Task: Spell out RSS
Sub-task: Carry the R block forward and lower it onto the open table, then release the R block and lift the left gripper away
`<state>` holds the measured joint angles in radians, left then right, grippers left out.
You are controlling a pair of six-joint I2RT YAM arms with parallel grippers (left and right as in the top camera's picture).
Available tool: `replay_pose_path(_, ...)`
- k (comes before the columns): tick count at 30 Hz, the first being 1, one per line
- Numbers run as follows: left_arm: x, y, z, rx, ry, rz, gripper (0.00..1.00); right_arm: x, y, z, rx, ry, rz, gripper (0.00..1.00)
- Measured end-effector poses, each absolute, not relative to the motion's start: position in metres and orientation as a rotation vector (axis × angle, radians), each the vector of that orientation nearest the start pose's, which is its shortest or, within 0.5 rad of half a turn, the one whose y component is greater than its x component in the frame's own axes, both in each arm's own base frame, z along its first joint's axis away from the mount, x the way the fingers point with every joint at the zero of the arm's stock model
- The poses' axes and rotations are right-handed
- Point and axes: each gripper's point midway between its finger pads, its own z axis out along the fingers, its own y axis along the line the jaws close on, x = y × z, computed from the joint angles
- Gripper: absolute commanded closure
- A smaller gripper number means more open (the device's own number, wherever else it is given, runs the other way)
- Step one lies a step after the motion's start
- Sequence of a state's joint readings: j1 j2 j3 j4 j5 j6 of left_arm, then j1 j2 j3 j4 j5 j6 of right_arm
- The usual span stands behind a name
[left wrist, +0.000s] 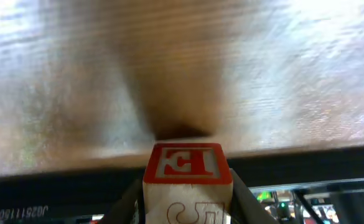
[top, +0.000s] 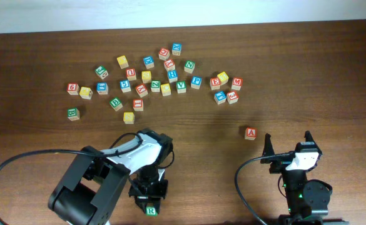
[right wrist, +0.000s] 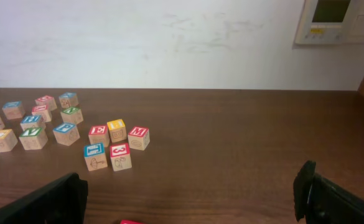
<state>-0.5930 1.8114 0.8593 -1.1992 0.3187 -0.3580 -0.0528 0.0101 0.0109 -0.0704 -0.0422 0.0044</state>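
My left gripper [top: 150, 199] is at the table's front edge, shut on a wooden block [top: 151, 210] that shows a green R on top in the overhead view. In the left wrist view the same block [left wrist: 186, 163] sits between the fingers [left wrist: 188, 208], with a red-framed letter face and an outlined 5 on its side. My right gripper [top: 288, 145] is open and empty at the front right; its fingers frame the right wrist view [right wrist: 191, 199]. Many letter blocks [top: 164, 75] lie scattered at the back. I cannot make out an S among them.
A red A block [top: 250, 132] lies alone just left of and beyond my right gripper; its red edge shows at the bottom of the right wrist view [right wrist: 129, 221]. A green R block [top: 73, 113] lies far left. The block cluster [right wrist: 110, 146] is far left of the right gripper.
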Motion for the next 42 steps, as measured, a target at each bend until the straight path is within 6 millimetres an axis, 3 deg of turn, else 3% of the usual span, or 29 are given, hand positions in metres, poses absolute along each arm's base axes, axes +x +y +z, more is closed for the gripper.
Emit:
replay_pose_path(1, 0.09, -0.125, 0.006, -0.174, -2.486, 0.017, 0.64, 0.246, -0.006, 0.159, 0.014, 1.64, -0.003, 0.02)
replay_pose_path(5, 0.104, -0.131, -0.005, -0.208, -2.558, 0.045, 0.59, 0.246, -0.006, 0.159, 0.014, 1.64, -0.003, 0.02)
replay_pose_path(8, 0.11, -0.129, -0.003, -0.172, -2.566, 0.062, 0.36, 0.246, -0.006, 0.159, 0.015, 1.64, -0.002, 0.01)
replay_pose_path(10, 0.126, -0.131, 0.004, -0.146, -2.59, 0.09, 0.32, 0.246, -0.006, 0.159, 0.015, 1.64, -0.002, 0.02)
replay_pose_path(12, 0.162, -0.141, 0.019, -0.175, -2.681, 0.128, 0.28, 0.246, -0.006, 0.159, 0.014, 1.64, -0.003, 0.02)
replay_pose_path(14, 0.175, -0.135, 0.048, -0.18, -2.744, 0.061, 0.29, 0.246, -0.006, 0.159, 0.015, 1.64, -0.002, 0.02)
replay_pose_path(16, 0.183, -0.13, 0.092, -0.11, -2.914, 0.072, 0.29, 0.246, -0.006, 0.159, 0.015, 1.64, -0.002, 0.02)
replay_pose_path(17, 0.182, -0.13, 0.098, -0.079, -2.966, 0.088, 0.28, 0.246, -0.006, 0.159, 0.014, 1.641, -0.003, 0.02)
replay_pose_path(19, 0.162, -0.136, 0.083, -0.087, -3.017, 0.102, 0.28, 0.246, -0.006, 0.159, 0.015, 1.641, -0.002, 0.02)
replay_pose_path(22, 0.136, -0.131, 0.031, -0.119, -3.006, -0.001, 0.3, 0.246, -0.006, 0.159, 0.015, 1.64, -0.002, 0.02)
replay_pose_path(24, 0.139, -0.122, 0.028, -0.085, -3.036, -0.078, 0.41, 0.246, -0.006, 0.159, 0.015, 1.64, -0.002, 0.02)
replay_pose_path(27, 0.138, -0.121, 0.017, -0.046, -3.047, -0.071, 0.46, 0.246, -0.006, 0.159, 0.014, 1.64, -0.003, 0.02)
replay_pose_path(29, 0.129, -0.117, 0.008, -0.032, -3.022, -0.066, 0.4, 0.246, -0.006, 0.159, 0.015, 1.64, -0.002, 0.02)
replay_pose_path(31, 0.129, -0.126, 0.007, -0.07, -3.018, 0.001, 0.39, 0.246, -0.006, 0.159, 0.015, 1.64, -0.002, 0.02)
replay_pose_path(36, 0.117, -0.135, 0.007, -0.165, -2.967, 0.072, 0.48, 0.246, -0.006, 0.159, 0.015, 1.64, -0.002, 0.02)
replay_pose_path(39, 0.107, -0.127, 0.0, -0.172, -2.942, 0.041, 0.55, 0.246, -0.006, 0.159, 0.015, 1.64, -0.002, 0.02)
replay_pose_path(42, 0.111, -0.13, -0.003, -0.177, -2.963, 0.06, 0.6, 0.246, -0.006, 0.159, 0.015, 1.64, -0.002, 0.02)
